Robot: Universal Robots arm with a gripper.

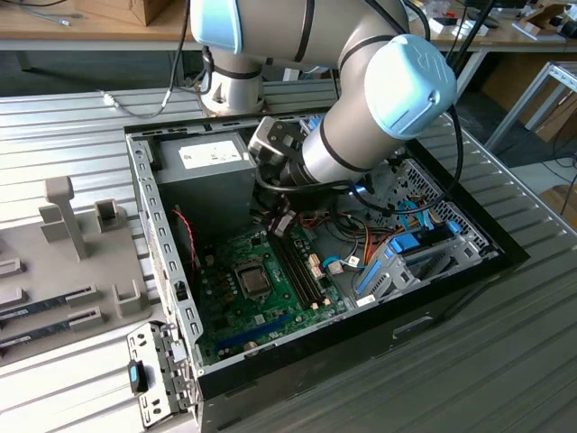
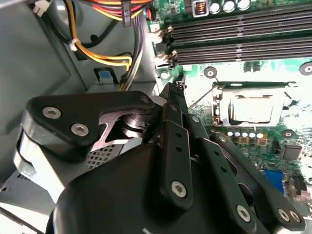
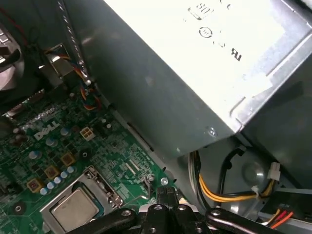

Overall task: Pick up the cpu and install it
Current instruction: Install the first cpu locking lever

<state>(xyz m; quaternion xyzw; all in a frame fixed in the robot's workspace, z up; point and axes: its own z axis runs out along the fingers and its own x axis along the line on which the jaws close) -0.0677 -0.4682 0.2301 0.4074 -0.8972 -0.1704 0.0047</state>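
Jaws (image 3: 168, 195) pinched together, empty, above motherboard (image 3: 112, 161); cpu (image 3: 74, 208) seated in socket.

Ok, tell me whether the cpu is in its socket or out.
In: the cpu lies flat inside the socket frame on the motherboard in both wrist views.

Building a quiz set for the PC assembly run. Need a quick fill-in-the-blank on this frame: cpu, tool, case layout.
1. The cpu lies in the socket on the green ____.
2. In both wrist views the cpu's top is silvery-grey ____.
3. The arm reaches down into the open computer ____.
4. The grey power supply is mounted in a corner of the case, beside the ____ and nearer the arm's base.

Missing words: motherboard; metal; case; motherboard
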